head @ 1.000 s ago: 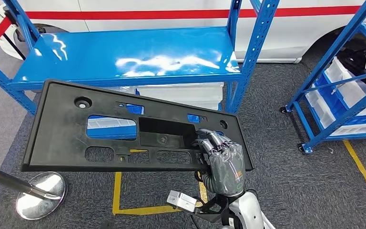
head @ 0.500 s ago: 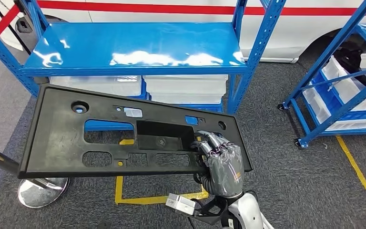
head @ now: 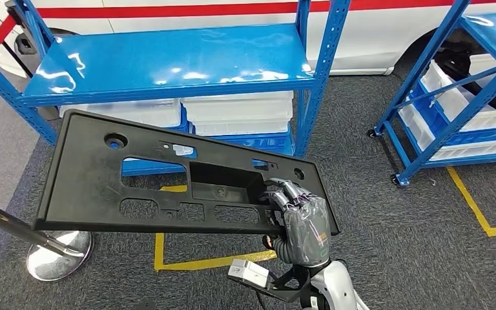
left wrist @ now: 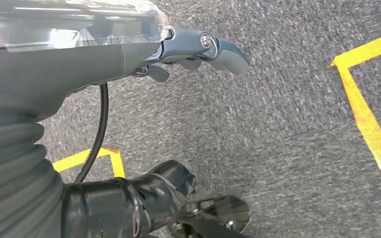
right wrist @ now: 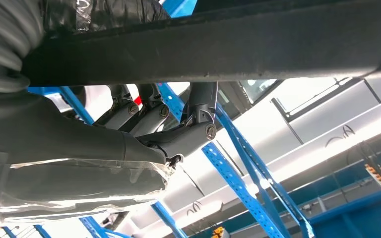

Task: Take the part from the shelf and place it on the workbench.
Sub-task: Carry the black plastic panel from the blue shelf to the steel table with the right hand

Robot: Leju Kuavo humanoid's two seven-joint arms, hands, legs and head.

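The part is a long black plastic panel (head: 103,181) with several cut-outs, held roughly flat above the carpet in front of the blue shelf (head: 168,61). My right hand (head: 300,223) grips the panel's right end, fingers hooked into the central opening. In the right wrist view the panel's dark edge (right wrist: 228,49) crosses above the right hand (right wrist: 144,124), whose fingers curl up around it. In the left wrist view my left hand (left wrist: 178,47) hangs over the grey carpet, holding nothing, thumb stretched out.
White bins (head: 239,113) are stacked under the shelf's bare top board. A second blue rack (head: 452,97) with white bins stands at the right. A chrome stanchion base (head: 58,255) sits at the lower left. Yellow tape (head: 200,261) marks the carpet. A white vehicle (head: 374,39) stands behind.
The whole picture has shifted, so the camera has moved; the shelf now sits further from the panel. The panel stays in my right hand's grip.
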